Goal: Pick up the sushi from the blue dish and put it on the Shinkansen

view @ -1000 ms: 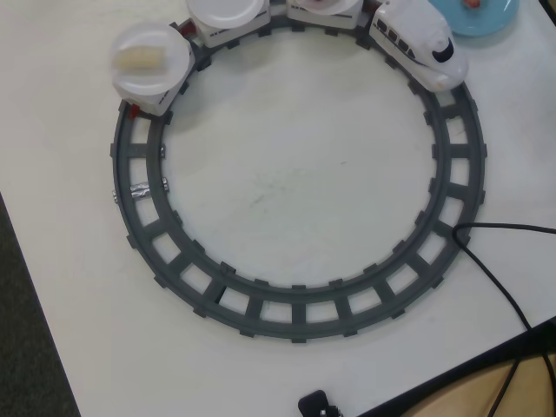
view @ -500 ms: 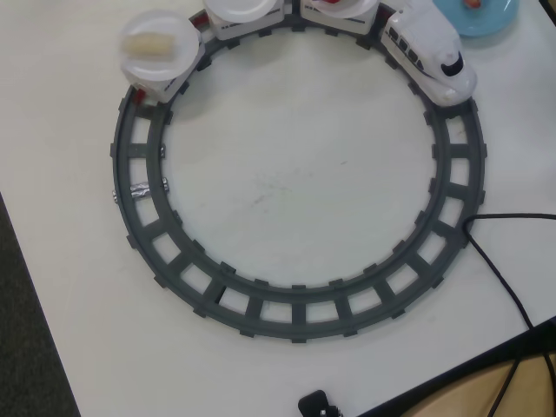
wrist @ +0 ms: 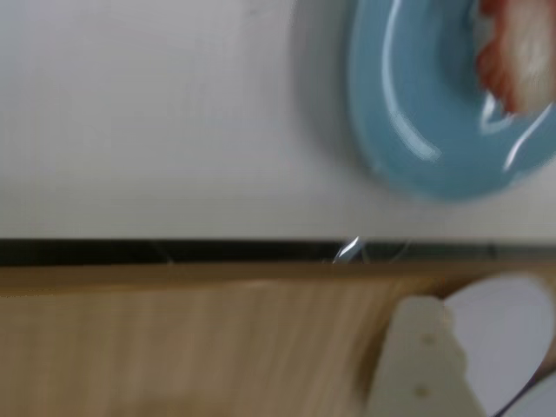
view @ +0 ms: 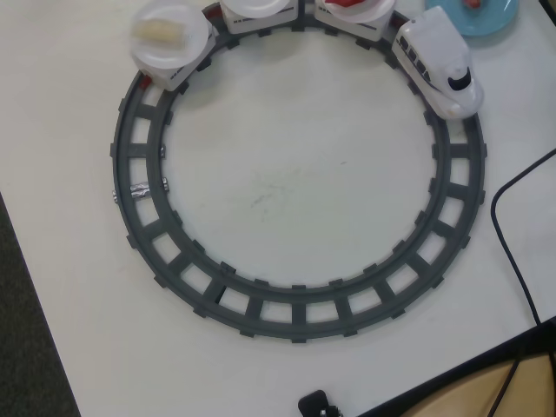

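Note:
The blue dish point(wrist: 426, 113) fills the upper right of the blurred wrist view, with the orange-pink sushi point(wrist: 519, 56) lying on it at the right edge. In the overhead view the blue dish point(view: 502, 19) is cut off at the top right corner, and a sliver of sushi point(view: 473, 4) shows on it. The white Shinkansen point(view: 439, 65) stands on the track's upper right curve, just left of the dish, pulling cars topped with white plates point(view: 172, 36). Of my gripper point(wrist: 473, 347), only one cream finger point(wrist: 423, 360) shows, low and right, well short of the dish. The arm is absent from the overhead view.
A grey ring of track point(view: 295, 313) covers most of the white table. One car plate carries a beige piece point(view: 162, 32), another a dark-red piece point(view: 347, 3). A black cable point(view: 512, 243) curves along the right side. The table edge point(wrist: 174, 252) runs across the wrist view, wood point(wrist: 174, 347) below it.
The train has rolled clockwise along the track, its nose moving down the right curve and the cars sliding right. The black cable has swung off the track towards the right.

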Robot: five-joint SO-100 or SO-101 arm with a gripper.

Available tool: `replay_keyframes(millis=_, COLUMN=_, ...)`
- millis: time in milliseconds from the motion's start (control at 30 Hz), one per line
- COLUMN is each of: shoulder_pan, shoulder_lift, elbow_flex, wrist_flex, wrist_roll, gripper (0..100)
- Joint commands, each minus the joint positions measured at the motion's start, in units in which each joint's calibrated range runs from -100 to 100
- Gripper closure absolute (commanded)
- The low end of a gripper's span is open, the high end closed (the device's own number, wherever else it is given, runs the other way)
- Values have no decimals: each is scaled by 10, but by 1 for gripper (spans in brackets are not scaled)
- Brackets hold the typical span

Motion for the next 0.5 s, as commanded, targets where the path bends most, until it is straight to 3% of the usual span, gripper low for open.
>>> replay_keyframes(millis=0, shoulder_pan=-13, shoulder_lift=165, elbow_flex=-217, wrist_flex=42, wrist_roll=26, gripper=67)
replay_keyframes(millis=200, shoulder_pan=-21, shoulder_lift=348, elbow_flex=-414, wrist_flex=87, wrist_roll=68, gripper=67)
replay_keyframes(millis=467, shoulder_pan=-25, shoulder_lift=415, elbow_flex=-442, wrist_flex=82, wrist_roll=105, gripper=67)
